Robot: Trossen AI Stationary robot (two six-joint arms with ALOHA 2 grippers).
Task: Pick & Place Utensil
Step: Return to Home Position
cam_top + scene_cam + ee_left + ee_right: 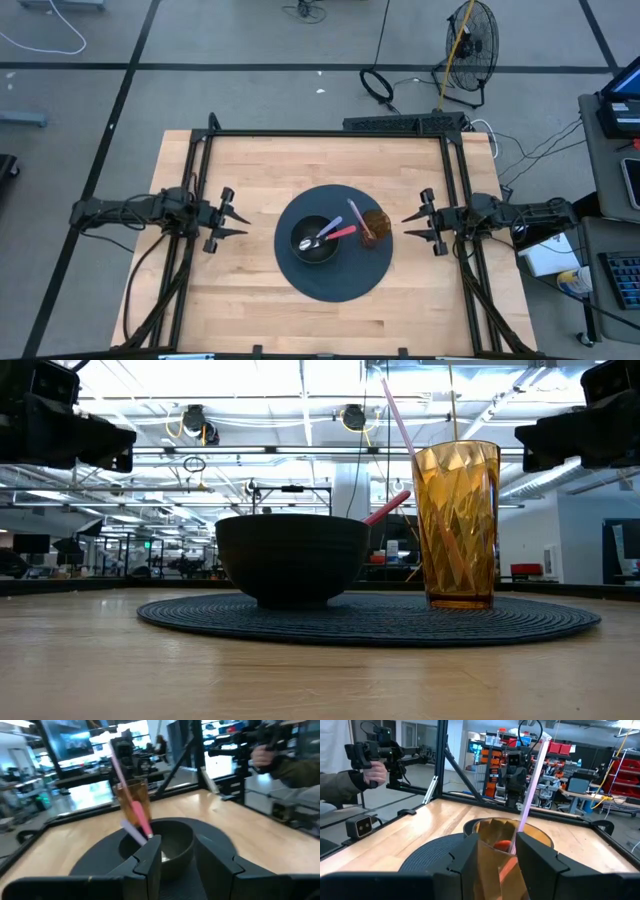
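Note:
A round dark placemat [335, 275] lies in the middle of the wooden table. On it stand a dark bowl [315, 240] and an amber faceted glass [375, 228]. A spoon with a pink handle [335, 235] rests with its head in the bowl and its handle on the rim toward the glass. A pale pink straw [358, 218] leans in the glass. My left gripper [240, 221] hovers open at the table's left, above the table. My right gripper [408, 227] hovers open at the right, pointing at the glass [507, 852].
A black frame [330, 135] runs along the table's far edge and down both sides behind the arms. Bare wood lies near and far of the placemat. A person's hand [372, 772] holding a controller shows beyond the table in the right wrist view.

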